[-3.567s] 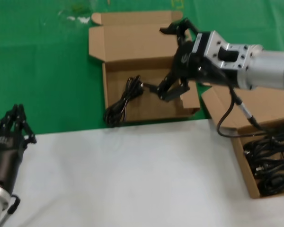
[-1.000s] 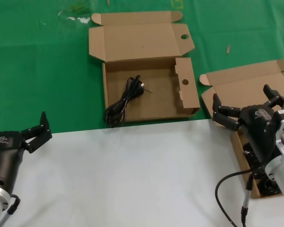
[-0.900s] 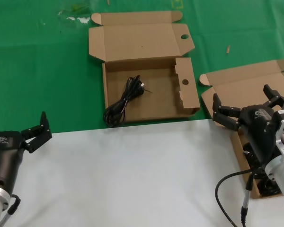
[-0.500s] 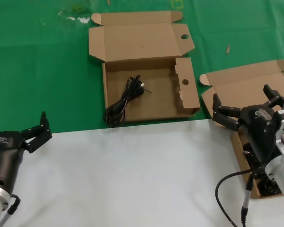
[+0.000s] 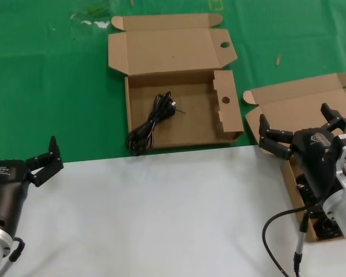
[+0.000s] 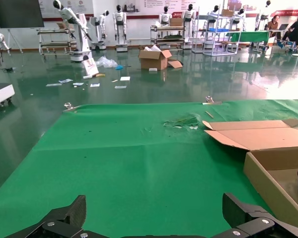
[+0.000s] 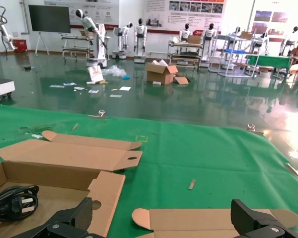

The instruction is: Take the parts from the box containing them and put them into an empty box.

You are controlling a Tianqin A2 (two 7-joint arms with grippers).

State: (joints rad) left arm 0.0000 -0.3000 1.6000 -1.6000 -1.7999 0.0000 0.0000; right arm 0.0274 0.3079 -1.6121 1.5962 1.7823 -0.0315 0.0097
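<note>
- No brand or label can be read on either box; only a small pale logo, too small to be read, is seen on each gripper body in the head view.
- The box with round holes in its flaps lies open at the upper centre of the head view, on the green cloth.
- One looped black cable is laid in the left part of this box; its plug is seen at the lower left of the right wrist view.
- The box containing the parts is placed at the right edge of the head view, with its plain lid folded back; dark cables are partly seen inside, mostly hidden behind the right arm.
- The right gripper is held above the folded-back lid of this box, with its fingers spread wide and nothing between them.
- The left gripper is parked at the lower left, at the edge of the white surface, with its fingers also spread wide and empty.
- Compared with the frame of 3.6 s ago, the right gripper is moved away from the holed box to the right box, and the left claw, then closed, is now opened; the cable is not moved.
- Since one second ago, nothing is seen to be changed.
</note>
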